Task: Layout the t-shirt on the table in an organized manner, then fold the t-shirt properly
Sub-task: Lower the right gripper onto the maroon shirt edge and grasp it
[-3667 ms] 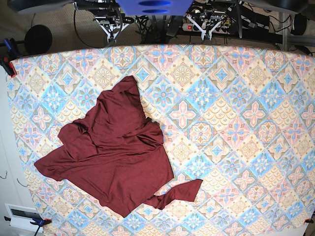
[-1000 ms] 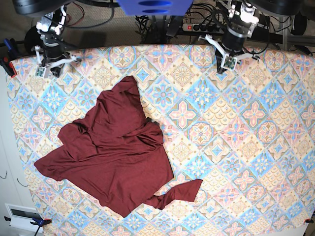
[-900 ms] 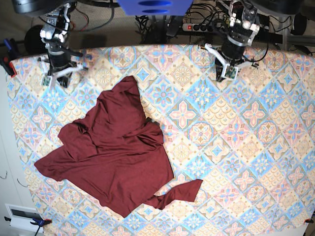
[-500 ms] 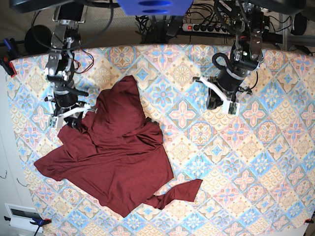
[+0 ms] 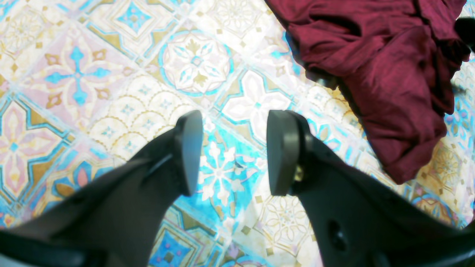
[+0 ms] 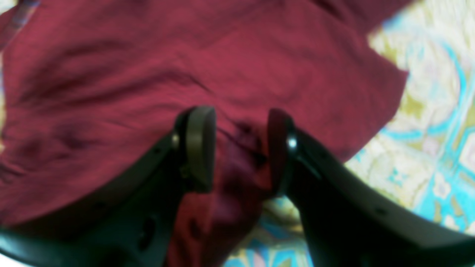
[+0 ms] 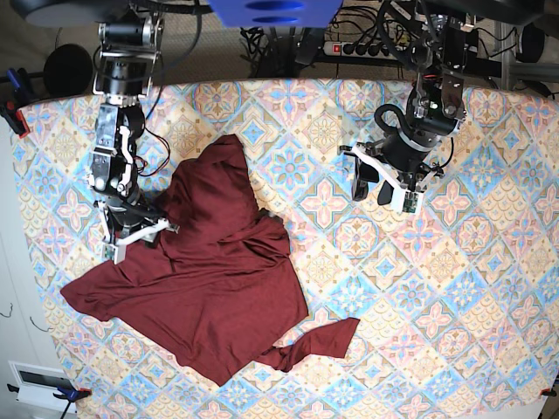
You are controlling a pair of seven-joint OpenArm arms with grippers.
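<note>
Both arms rose; right gripper (image 6: 237,148) gaping over t-shirt (image 6: 148,74); left gripper (image 5: 235,152) empty.

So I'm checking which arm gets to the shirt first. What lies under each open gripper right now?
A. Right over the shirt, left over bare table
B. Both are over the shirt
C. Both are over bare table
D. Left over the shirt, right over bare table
A: the right gripper has maroon shirt between its open fingers, while the left gripper frames only patterned table.

My tool (image 5: 234,152) is matt black plastic; the t-shirt (image 7: 205,288) is soft matt knit; the tabletop (image 7: 454,279) wears smooth printed cloth.
</note>
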